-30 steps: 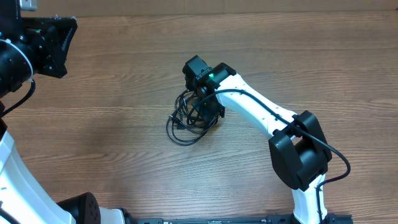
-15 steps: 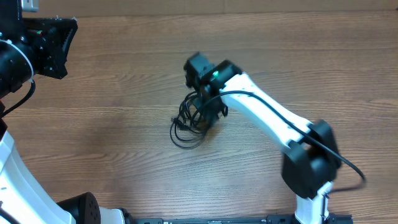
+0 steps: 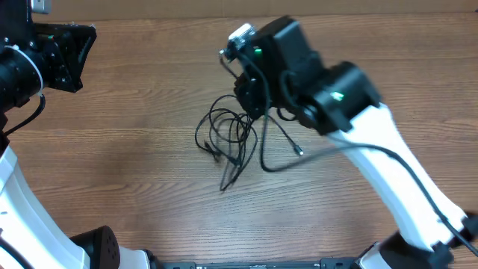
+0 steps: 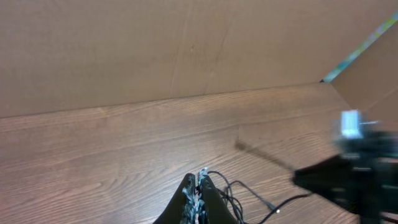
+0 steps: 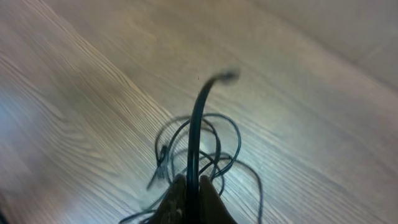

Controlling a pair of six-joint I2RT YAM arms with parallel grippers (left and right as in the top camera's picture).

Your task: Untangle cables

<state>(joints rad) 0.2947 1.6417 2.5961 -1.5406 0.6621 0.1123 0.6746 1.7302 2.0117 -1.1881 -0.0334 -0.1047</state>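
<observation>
Right jaws pinch one black cable (image 5: 193, 137), left jaws closed empty; I worry lifting cinches the centre-frame tangle (image 3: 228, 134) into knots.

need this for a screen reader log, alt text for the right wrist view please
The right end effector is shut on a black cable over a wood table. One blurred strand rises toward the camera, with tangled loops spread beyond.
</observation>
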